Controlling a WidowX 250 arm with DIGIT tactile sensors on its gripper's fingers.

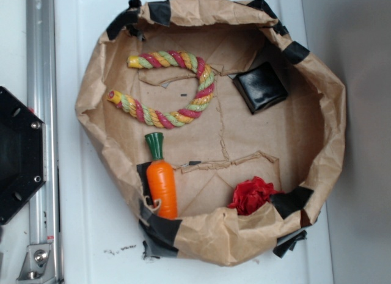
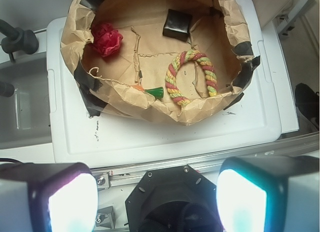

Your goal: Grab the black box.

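Gripper [image 2: 156, 197]: seen only in the wrist view, where its two pale fingers [image 2: 55, 197] fill the lower corners. The fingers stand wide apart with nothing between them. The gripper sits high, over the black hexagonal plate [image 2: 172, 202] and the metal rail [image 2: 150, 167], well clear of the bin.

Bin [image 1: 330, 113]: crumpled brown paper wall patched with black tape [image 1: 162, 12], standing on a white surface [image 1: 91, 235]. In the exterior view the plate lies at the left edge, beside the rail.

Box [image 1: 261, 87]: glossy black, lying flat on the paper floor in the upper right of the bin in the exterior view, near the wall, turned at an angle. Nothing touches it. In the wrist view it lies at the far side of the bin.

Other contents:
- Rope [image 1: 177, 88]: striped, curved in a C, left of the box
- Carrot [image 1: 161, 177]: orange with green top, against the lower left wall
- Red crumpled object [image 1: 252, 195]: against the lower right wall, well apart from the box
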